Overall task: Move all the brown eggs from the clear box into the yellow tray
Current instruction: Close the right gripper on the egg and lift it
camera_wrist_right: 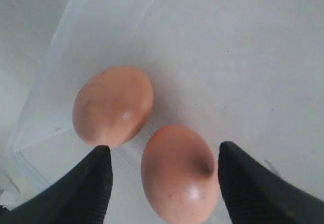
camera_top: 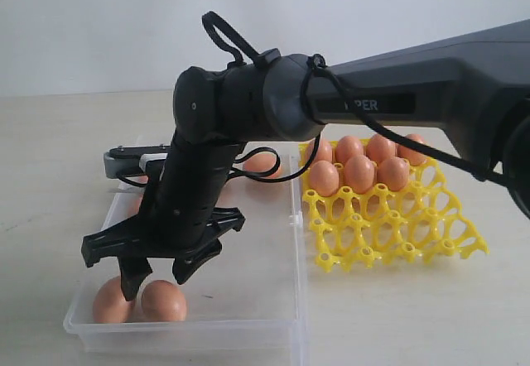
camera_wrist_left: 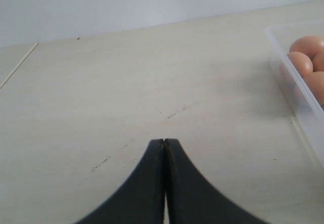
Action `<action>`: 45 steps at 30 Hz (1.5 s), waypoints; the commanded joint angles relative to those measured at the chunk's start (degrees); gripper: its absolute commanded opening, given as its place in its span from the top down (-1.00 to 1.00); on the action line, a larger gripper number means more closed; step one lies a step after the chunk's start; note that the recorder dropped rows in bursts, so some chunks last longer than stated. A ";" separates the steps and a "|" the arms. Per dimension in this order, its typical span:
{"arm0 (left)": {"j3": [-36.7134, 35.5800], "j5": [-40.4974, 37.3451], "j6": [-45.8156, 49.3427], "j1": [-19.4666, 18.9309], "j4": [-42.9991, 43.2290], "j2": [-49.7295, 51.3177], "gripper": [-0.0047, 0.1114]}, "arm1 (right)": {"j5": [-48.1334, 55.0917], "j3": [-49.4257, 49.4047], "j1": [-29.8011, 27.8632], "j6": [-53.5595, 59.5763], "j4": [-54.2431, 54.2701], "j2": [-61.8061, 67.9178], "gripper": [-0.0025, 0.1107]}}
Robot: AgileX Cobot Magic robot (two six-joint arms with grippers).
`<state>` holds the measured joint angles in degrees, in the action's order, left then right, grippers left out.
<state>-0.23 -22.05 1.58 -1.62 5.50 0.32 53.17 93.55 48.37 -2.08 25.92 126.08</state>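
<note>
- Two brown eggs (camera_top: pixel 163 300) lie closest to me, side by side in the near corner of the clear box (camera_top: pixel 248 325). More sit at its far end, partly hidden behind the arm (camera_top: pixel 373 93).
- My right gripper (camera_top: pixel 159 276) hangs just above them, jaws wide apart and empty, straddling one egg (camera_wrist_right: pixel 179 176).
- My left gripper (camera_wrist_left: pixel 164 144) is pressed together, holding nothing, over bare table (camera_wrist_left: pixel 101 82) beside the box.
- The yellow tray (camera_top: pixel 397 233) stands just beside the box, with its far cups filled and its near cups vacant.
- I judge these eggs light, stiff-shelled but brittle, smooth and prone to roll. I'd take this one across its narrow middle, closing gently and minding the neighbour (camera_wrist_right: pixel 112 105) just beside one finger.
</note>
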 commanded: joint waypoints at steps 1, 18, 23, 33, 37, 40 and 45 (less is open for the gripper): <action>0.23 0.35 -0.26 -0.11 -0.06 -0.32 0.92 | -0.42 0.54 -0.19 -0.06 -0.43 0.20 -0.09; 0.23 0.35 -0.26 -0.11 -0.06 -0.32 0.92 | -0.56 0.54 0.22 -0.06 -3.93 2.77 -0.09; 0.23 0.35 -0.26 -0.11 -0.06 -0.32 0.92 | -1.26 0.54 0.22 -0.06 -4.04 2.77 -0.07; 0.23 0.35 -0.26 -0.11 -0.06 -0.32 0.92 | 2.34 0.54 0.22 5.54 -4.04 2.77 0.96; 0.23 0.35 -0.26 -0.11 -0.06 -0.32 0.92 | 2.44 0.54 0.22 5.65 -5.59 2.21 0.96; 0.23 0.35 -0.26 -0.11 -0.06 -0.32 0.92 | 1.31 0.54 0.51 6.15 -6.80 0.10 0.96; 0.23 0.35 -0.26 -0.11 -0.06 -0.32 0.92 | -7.67 -1.75 0.60 8.55 -7.24 -6.21 0.96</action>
<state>-0.23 -22.05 1.58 -1.62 5.50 0.32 51.37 93.16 48.81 4.54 19.09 124.21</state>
